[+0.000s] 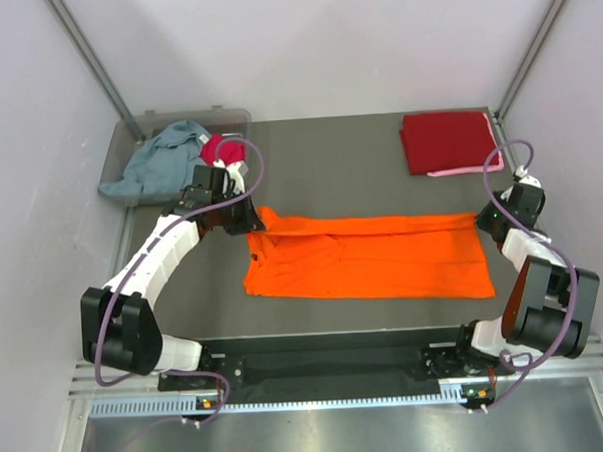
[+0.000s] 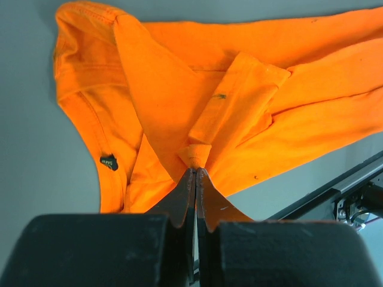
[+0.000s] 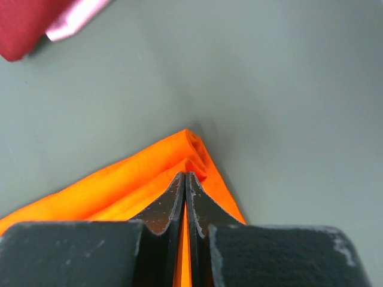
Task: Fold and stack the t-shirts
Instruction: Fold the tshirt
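Observation:
A bright orange t-shirt [image 1: 368, 256] lies folded lengthwise as a long strip across the middle of the table. My left gripper [image 1: 249, 220] is shut on the orange t-shirt [image 2: 197, 107] at its far left end, pinching a tuck of cloth between the tips [image 2: 196, 170]. My right gripper [image 1: 486, 221] is shut on the orange t-shirt [image 3: 108, 185] at its far right corner, with the tips [image 3: 185, 176] clamped on the folded edge. A folded dark red t-shirt [image 1: 446, 140] lies on a pink one [image 1: 464, 169] at the back right.
A clear plastic bin [image 1: 128, 158] at the back left holds a grey-blue t-shirt [image 1: 163, 157] and a magenta one [image 1: 218, 148]. Grey walls close in the table on the left, back and right. The arm bases stand along the near edge.

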Available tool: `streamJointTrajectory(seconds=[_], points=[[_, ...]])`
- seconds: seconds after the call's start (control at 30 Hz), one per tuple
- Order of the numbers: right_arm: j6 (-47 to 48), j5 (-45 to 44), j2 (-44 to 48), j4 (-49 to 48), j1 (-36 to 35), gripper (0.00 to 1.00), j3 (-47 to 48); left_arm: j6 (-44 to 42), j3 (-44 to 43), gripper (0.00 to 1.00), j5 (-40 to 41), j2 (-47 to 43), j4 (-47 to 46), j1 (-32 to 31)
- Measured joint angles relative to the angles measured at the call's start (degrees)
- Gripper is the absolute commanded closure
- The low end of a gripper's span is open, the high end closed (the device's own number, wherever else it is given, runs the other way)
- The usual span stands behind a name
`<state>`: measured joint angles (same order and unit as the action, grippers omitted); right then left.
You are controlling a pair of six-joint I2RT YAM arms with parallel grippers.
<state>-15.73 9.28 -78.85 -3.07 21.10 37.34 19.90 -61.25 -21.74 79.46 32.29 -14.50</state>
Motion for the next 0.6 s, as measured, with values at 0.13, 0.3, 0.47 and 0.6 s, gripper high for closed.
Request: streamJointTrajectory(seconds=[0.13,0.3,0.47,0.6], points=[[-1.51,-2.34,2.69,2.84,0.00,1.00,-2.10,0.35,1.75,1.00,-0.04,-1.11,0.17,-0.20],[-2.99,-4.09,4.24,5.73,0.00,1.00,-3.54,1.01,4.72,1.00,0.20,-2.21,0.85,-0.28],[-3.61,-5.75,6.32,7.72,0.00,1.00,-3.96,1.51,6.56,1.00,0.20,-3.74,1.18,-0.48],[-3.91,-6.23,7.56,8.55,0.00,1.00,-4.17,2.29,8.13,1.00,0.17,-4.74,1.16,-0.61]])
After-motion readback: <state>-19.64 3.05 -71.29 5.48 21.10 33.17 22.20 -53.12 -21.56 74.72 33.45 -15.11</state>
